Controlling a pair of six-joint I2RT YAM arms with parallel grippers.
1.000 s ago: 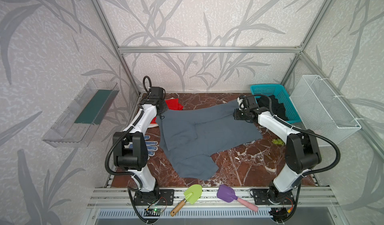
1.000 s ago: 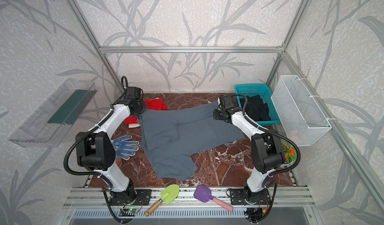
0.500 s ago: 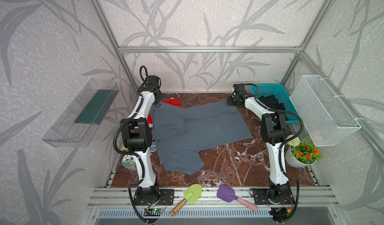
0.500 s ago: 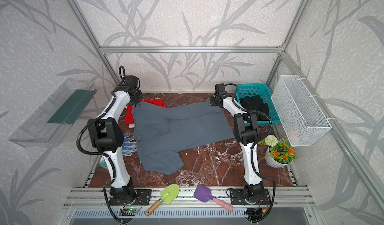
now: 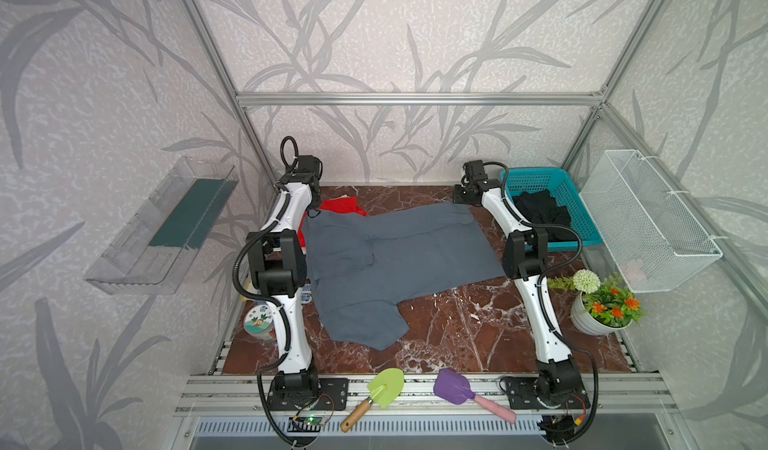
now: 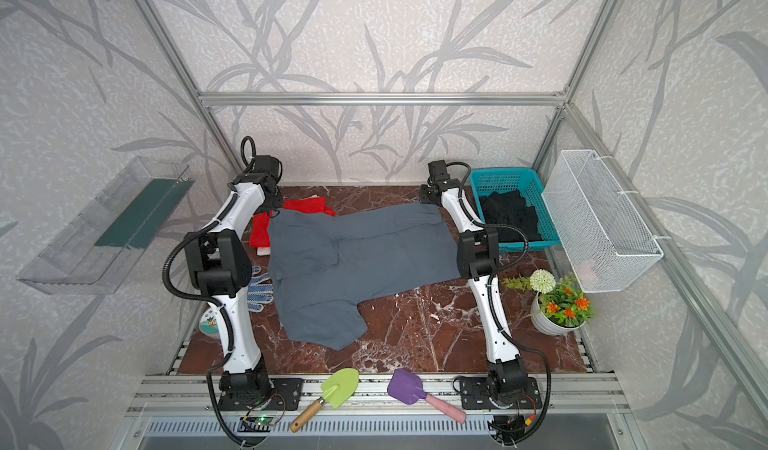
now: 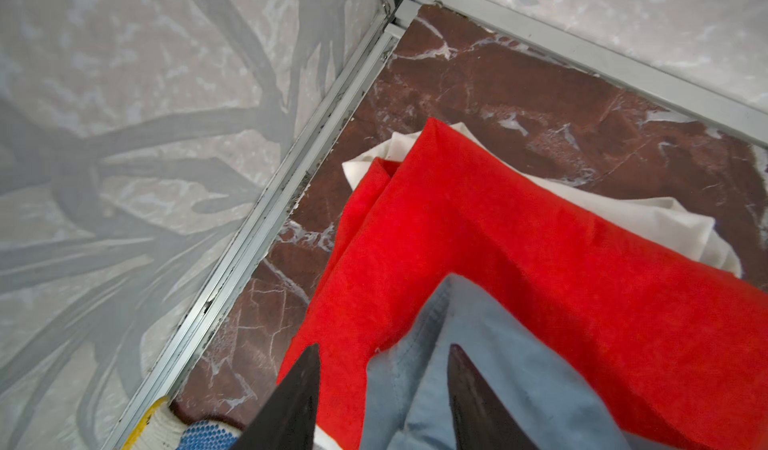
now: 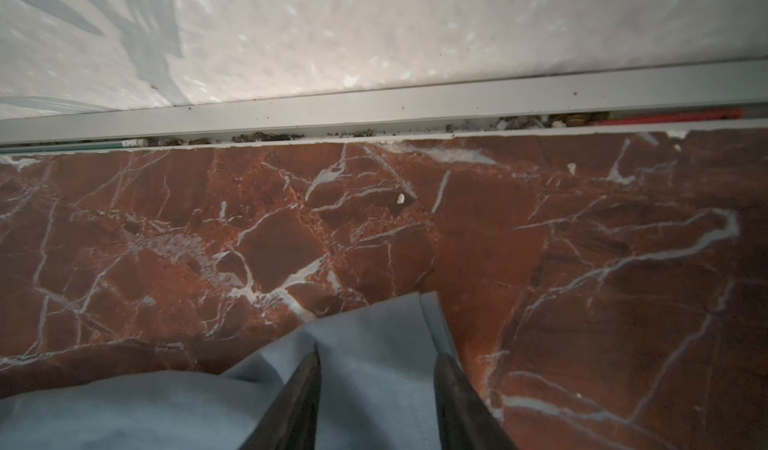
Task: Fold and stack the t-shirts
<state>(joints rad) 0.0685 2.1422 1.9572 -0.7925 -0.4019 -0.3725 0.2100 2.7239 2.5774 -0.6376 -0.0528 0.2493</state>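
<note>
One marble surface (image 5: 457, 327) carries the slate grey-blue t-shirt (image 5: 395, 252), spread flat from the left tool (image 7: 384, 346) to the right tool (image 8: 376, 350). The red t-shirt (image 7: 498, 240) lies under the grey corner below the left tool. The black t-shirt (image 5: 540, 213) sits in the teal basket (image 5: 532, 174) near the right tool. Both tools stand with jaws parted over grey corners, gripping nothing.
</note>
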